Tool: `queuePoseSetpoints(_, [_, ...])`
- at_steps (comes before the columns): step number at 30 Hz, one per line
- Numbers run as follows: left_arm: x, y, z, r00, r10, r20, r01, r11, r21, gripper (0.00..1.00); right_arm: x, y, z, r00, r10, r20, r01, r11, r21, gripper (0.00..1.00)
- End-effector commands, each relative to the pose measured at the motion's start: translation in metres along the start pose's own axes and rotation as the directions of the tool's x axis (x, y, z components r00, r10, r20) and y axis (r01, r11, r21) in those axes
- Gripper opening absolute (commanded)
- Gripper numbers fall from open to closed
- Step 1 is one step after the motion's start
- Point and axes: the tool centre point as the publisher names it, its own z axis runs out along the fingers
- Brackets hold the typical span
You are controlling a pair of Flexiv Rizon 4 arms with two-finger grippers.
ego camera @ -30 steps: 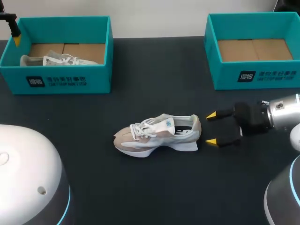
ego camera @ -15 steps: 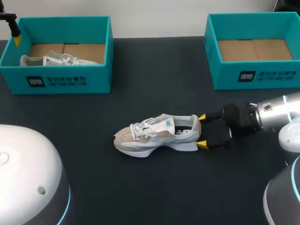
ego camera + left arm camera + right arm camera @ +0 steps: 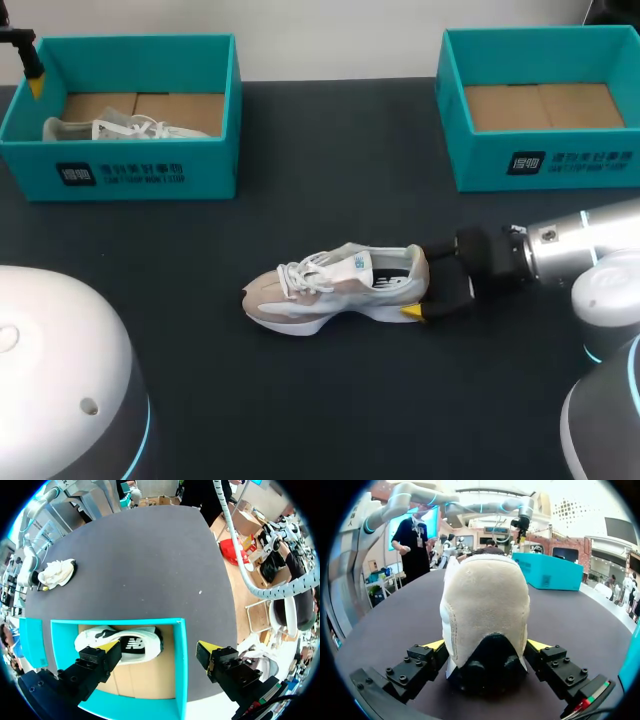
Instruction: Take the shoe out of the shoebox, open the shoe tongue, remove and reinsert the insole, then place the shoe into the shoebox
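Beige-and-white suede sneaker (image 3: 335, 290) sits on its sole, heel between right gripper (image 3: 486, 645) fingers, which are spread and flanking, seemingly unclamped; likely there to steady it for tongue work. Left gripper (image 3: 156, 650), fingers apart, hovers over teal cardboard shoebox (image 3: 181, 665).

The table (image 3: 330, 180) is dark charcoal, almost black. At the centre of the head view, the shoe (image 3: 335, 287) is beige and white, with white laces, a white sole, a dark inside and a small teal mark on the tongue; seen from the right wrist, its heel is beige suede edged in white over a black tab. The right hand (image 3: 420, 284) is black with yellow tips on a silver arm (image 3: 575, 245). Both shoeboxes, upper left (image 3: 130, 170) and upper right (image 3: 540, 165), are teal with brown cardboard floors and black-and-white labels. The left hand (image 3: 156, 647) is black and yellow-tipped too, above a white-and-black second shoe (image 3: 120, 642).
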Motion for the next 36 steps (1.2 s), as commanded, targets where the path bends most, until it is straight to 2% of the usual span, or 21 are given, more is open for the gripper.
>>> queuePoseSetpoints(1, [0.0, -0.001, 0.0, 1.0, 0.001, -0.002, -0.001, 1.0, -0.002, 1.0, -0.001, -0.001, 0.012, 1.0, -0.002, -0.002, 0.002, 1.0, -0.006, 1.0])
queuePoseSetpoints(7, [0.0, -0.001, 0.0, 1.0, 0.001, -0.002, -0.001, 1.0, -0.002, 1.0, 0.0, -0.001, 0.019, 1.0, -0.005, -0.013, 0.005, 1.0, -0.016, 1.0])
queuePoseSetpoints(8, [0.0, -0.001, 0.0, 1.0, 0.001, -0.002, -0.001, 1.0, -0.002, 1.0, 0.0, -0.001, 0.019, 1.0, -0.006, -0.013, 0.005, 1.0, -0.015, 0.62])
queuePoseSetpoints(10, [0.0, -0.001, 0.0, 1.0, 0.001, -0.002, -0.001, 1.0, -0.002, 1.0, 0.002, -0.001, 0.02, 1.0, -0.006, -0.01, 0.006, 1.0, -0.013, 0.16])
queuePoseSetpoints(11, [0.0, -0.001, 0.0, 1.0, 0.001, -0.002, -0.001, 1.0, -0.002, 1.0, 0.003, -0.001, 0.02, 1.0, -0.005, -0.004, 0.005, 1.0, -0.008, 0.0])
queuePoseSetpoints(19, [0.0, -0.001, 0.0, 1.0, 0.001, -0.002, -0.001, 1.0, -0.002, 1.0, 0.012, -0.001, 0.019, 1.0, -0.004, 0.017, 0.004, 1.0, 0.003, 0.0])
queuePoseSetpoints(21, [0.0, -0.001, 0.0, 1.0, 0.001, -0.002, -0.001, 1.0, -0.002, 1.0, 0.014, -0.002, 0.019, 1.0, 0.004, 0.009, -0.004, 1.0, -0.015, 0.0])
queuePoseSetpoints(36, [0.0, -0.001, 0.0, 1.0, 0.001, -0.002, -0.001, 1.0, -0.002, 1.0, 0.014, -0.005, 0.023, 1.0, -0.007, 0.002, 0.007, 1.0, -0.015, 0.0])
